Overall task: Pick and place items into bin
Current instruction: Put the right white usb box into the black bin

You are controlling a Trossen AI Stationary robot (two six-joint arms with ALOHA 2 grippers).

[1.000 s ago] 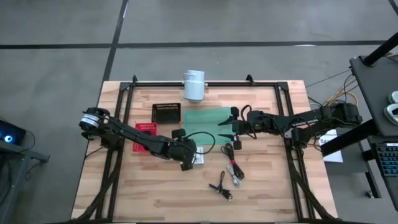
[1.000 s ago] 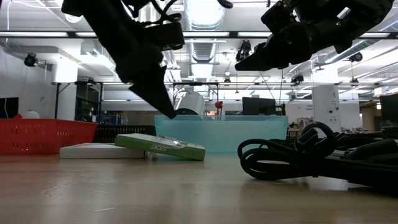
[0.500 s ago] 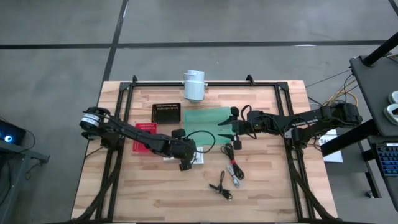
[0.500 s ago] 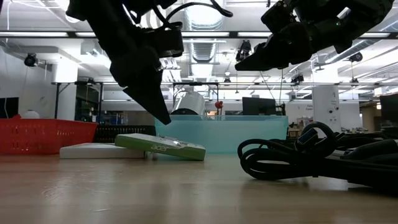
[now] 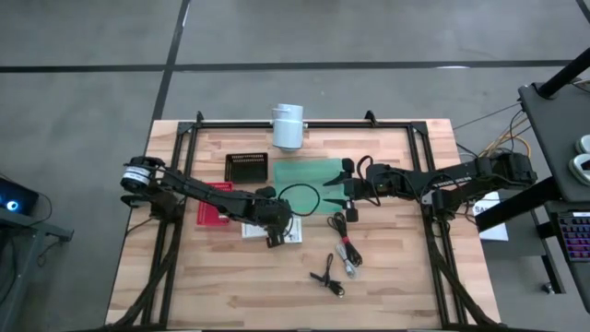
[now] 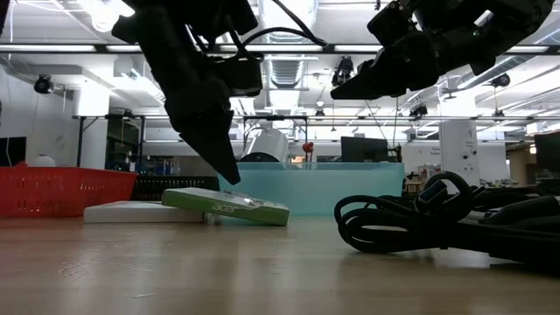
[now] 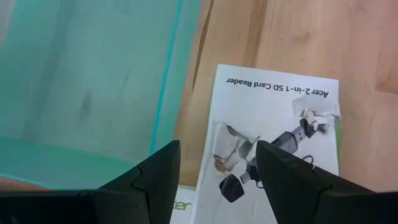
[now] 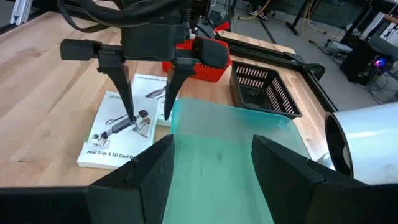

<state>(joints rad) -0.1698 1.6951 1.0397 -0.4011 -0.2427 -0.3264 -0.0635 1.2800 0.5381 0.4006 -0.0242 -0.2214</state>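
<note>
My left gripper (image 5: 277,238) is open and points down just above a white printed card (image 7: 273,137) with a green edge (image 6: 227,206). Its fingers stand over the card (image 8: 118,134) with a small gap showing in the low view. A second white card (image 6: 144,212) lies flat beside it, partly under the first. My right gripper (image 5: 337,186) is open and hovers above the near right corner of the shallow green bin (image 5: 309,175). Thin black cables (image 5: 346,247) and a smaller plug lead (image 5: 327,277) lie on the table. No ball or knob shows.
A red basket (image 5: 214,203) and a black basket (image 5: 246,166) stand left of the bin. A white cylinder (image 5: 288,126) sits at the far edge. A black cable coil (image 6: 437,219) lies near the low camera. Bare wood shows toward the near edge.
My left gripper has lowered toward the green-edged card; its fingertips now stand just above it. The cards, the cables and my right arm have kept still.
</note>
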